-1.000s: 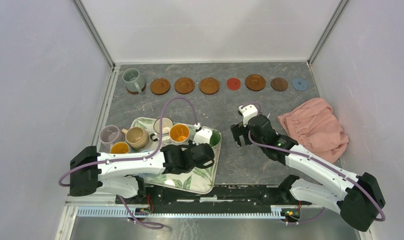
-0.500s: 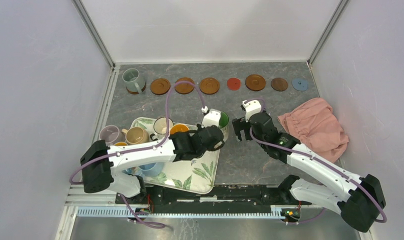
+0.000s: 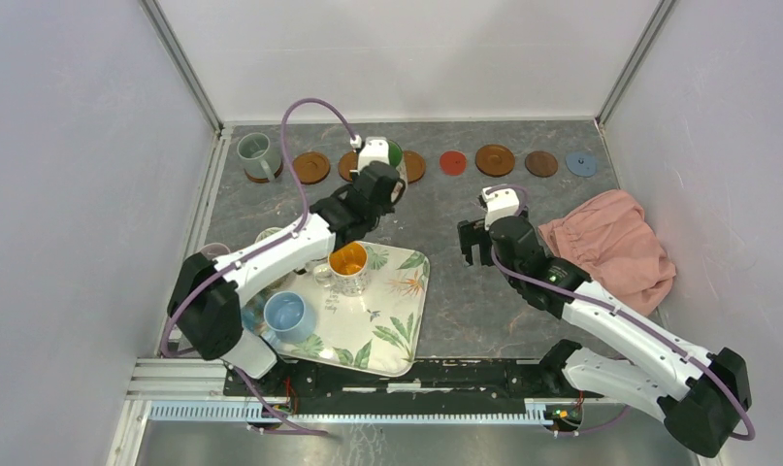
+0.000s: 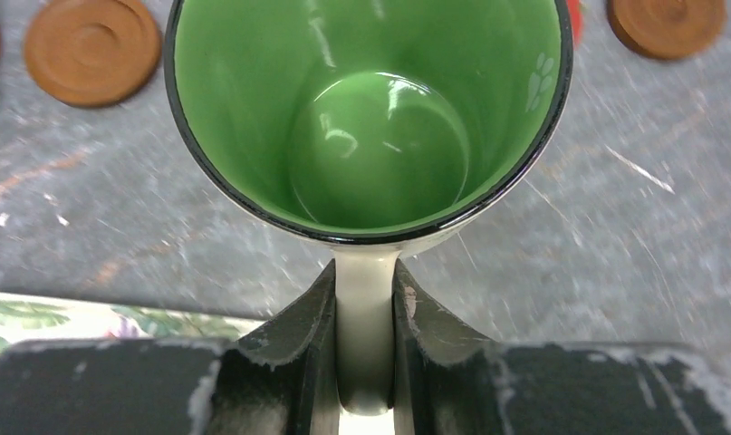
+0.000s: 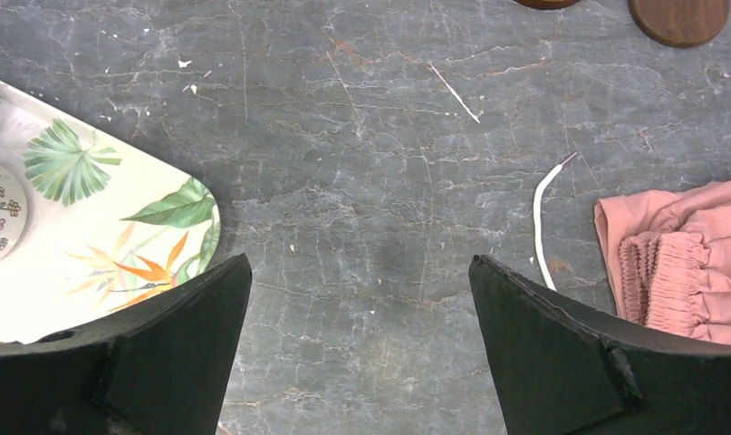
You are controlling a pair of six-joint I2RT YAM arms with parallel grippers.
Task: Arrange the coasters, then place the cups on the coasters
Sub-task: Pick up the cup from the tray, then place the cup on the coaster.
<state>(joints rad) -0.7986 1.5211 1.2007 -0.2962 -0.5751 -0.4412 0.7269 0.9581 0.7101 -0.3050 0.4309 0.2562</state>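
The bench (image 3: 445, 291) carries a leaf-print tray (image 3: 397, 335) at the near left, and the coasters (image 3: 495, 159) lie in one row along its far edge. The grey-green cup (image 3: 258, 153) already stands on the leftmost coaster. An orange-inside cup (image 3: 348, 260) and a light blue cup (image 3: 285, 316) wait on the tray.

The left arm (image 3: 271, 257) reaches from the tray side out to the row. The right arm (image 3: 601, 316) rests at mid-bench beside a pink cloth (image 3: 610, 248). The right jaws are spread wide, with only bare stone between them.

The left jaws are clenched on the handle (image 4: 366, 344) of the green-inside cup (image 4: 370, 136). This cup hangs upright with its mouth up, and the handle points back toward the arm.

In the wrist view a brown coaster (image 4: 91, 50) lies to the left of the cup, and the red coaster (image 4: 574, 14) with another brown one (image 4: 667, 25) lies to the right. The cup body hides what is straight below. I cannot tell if a coaster is centred under it or sits a little to one side.

In my judgement the coming move is a descent by the left arm, with a long sideways carry to the left along the row first. The right arm is well apart from the row and has no part in it.
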